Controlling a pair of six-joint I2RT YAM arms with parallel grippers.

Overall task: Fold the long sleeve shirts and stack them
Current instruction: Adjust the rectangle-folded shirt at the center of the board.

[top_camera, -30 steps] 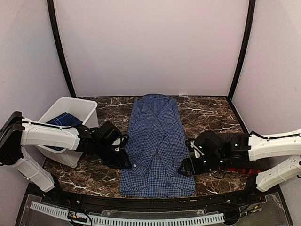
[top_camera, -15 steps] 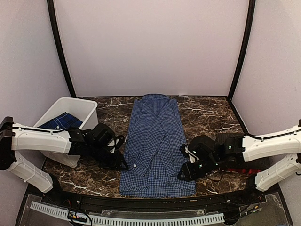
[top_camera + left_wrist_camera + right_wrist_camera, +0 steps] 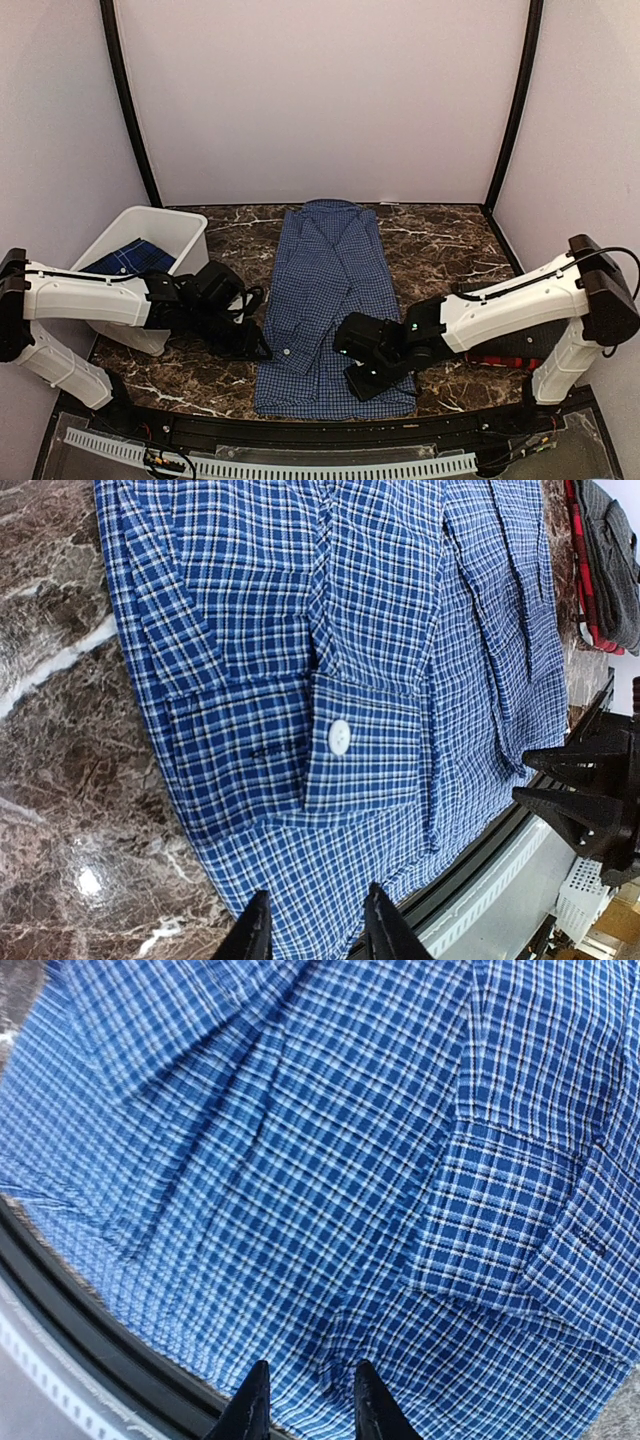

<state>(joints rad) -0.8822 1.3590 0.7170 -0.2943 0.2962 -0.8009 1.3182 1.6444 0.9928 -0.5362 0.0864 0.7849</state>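
Observation:
The blue-and-white check shirt (image 3: 330,300) lies flat in the middle of the table, collar at the far end, sleeves folded in over the body. My left gripper (image 3: 260,349) is open and low at the shirt's lower left edge; its fingers (image 3: 255,935) straddle the hem cloth (image 3: 320,780). My right gripper (image 3: 362,383) is open over the shirt's lower right part, with a small wrinkle of cloth (image 3: 330,1360) between its fingers (image 3: 372,1410). The red-and-black plaid shirt (image 3: 505,360) lies folded at the right, mostly hidden by the right arm; a dark striped cloth (image 3: 612,540) lies on it.
A white bin (image 3: 160,228) stands at the left and holds a dark blue plaid cloth (image 3: 128,257). The table's front edge with a black rail (image 3: 330,420) runs just below the shirt's hem. Walls close the back and sides.
My right gripper has swung left from the shirt's right edge onto its lower right part. My left gripper has shifted slightly and stays at the left edge.

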